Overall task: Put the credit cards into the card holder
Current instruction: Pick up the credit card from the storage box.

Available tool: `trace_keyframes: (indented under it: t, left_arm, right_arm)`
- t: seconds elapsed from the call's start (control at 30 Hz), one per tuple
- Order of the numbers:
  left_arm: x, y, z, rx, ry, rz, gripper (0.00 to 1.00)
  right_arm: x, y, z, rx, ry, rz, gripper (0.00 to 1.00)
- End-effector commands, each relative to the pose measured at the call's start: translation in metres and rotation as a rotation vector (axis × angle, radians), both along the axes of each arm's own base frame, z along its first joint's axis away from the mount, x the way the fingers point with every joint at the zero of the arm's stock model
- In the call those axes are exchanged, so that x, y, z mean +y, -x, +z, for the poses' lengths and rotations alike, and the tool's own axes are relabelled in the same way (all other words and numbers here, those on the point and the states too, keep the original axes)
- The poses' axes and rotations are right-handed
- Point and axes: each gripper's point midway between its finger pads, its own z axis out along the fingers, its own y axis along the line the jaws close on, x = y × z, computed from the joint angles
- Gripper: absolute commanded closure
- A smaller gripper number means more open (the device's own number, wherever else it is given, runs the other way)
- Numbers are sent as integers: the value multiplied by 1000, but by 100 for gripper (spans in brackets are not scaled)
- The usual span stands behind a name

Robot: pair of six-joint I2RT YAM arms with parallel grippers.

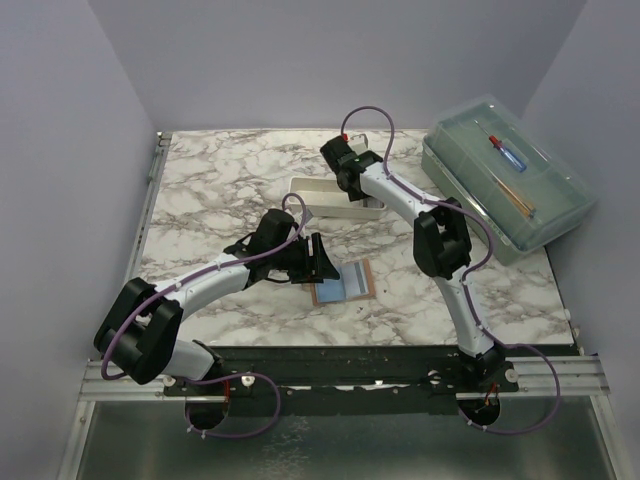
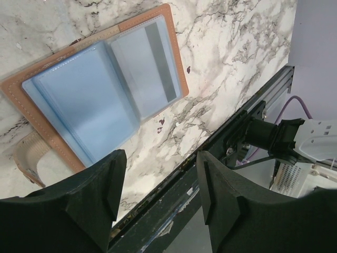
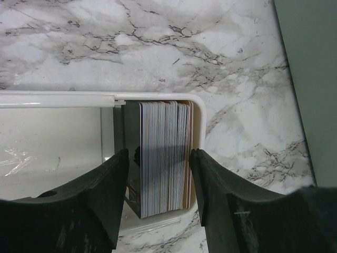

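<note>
Surface: marble-look table [image 1: 200, 190], plain grey walls [image 1: 300, 60] around it.
Tray: white tray [image 1: 300, 190] mid-table toward the far edge; credit cards [image 3: 163, 158] stacked on edge at its right end.
Box: clear lidded box [image 1: 505, 175] at the far right corner, pens [image 1: 507, 155] inside.
Holder: card holder [image 2: 95, 100] lies open and flat, centred by the near edge; striped card [image 2: 142, 74] in one pocket.
Left: left gripper [image 2: 161, 168] over the card holder, jaws released, empty.
Right: right gripper [image 3: 159, 155] over the card stack, jaws released, empty.

Marble-pattern table [image 1: 220, 180], white with grey veins. Large clear lidded box [image 1: 560, 195] sits at the table's far right corner, skewed to the edges, with a red-and-blue pen [image 1: 505, 153] and a thin orange stick [image 1: 522, 200] inside. White tray [image 1: 310, 182] sits mid-table, toward the far edge.
</note>
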Motion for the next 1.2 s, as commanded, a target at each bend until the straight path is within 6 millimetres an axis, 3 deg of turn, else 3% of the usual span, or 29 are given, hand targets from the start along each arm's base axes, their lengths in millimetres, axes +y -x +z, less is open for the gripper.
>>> trace_keyframes:
  t: [0.0,0.73,1.0,1.17]
  left_arm:
    - [0,0,-1,4,11,3,38]
    - [0,-3,0,3,13,3,38]
    - [0,-2,-1,4,12,2,38]
    - [0,-2,0,4,14,3,38]
  right_arm:
    - [-8,4,-9,15,66,-6,45]
    - [-7,0,7,-3,67,9,78]
    - [-7,-1,12,-6,66,8,86]
    - [-5,0,13,-7,53,7,99]
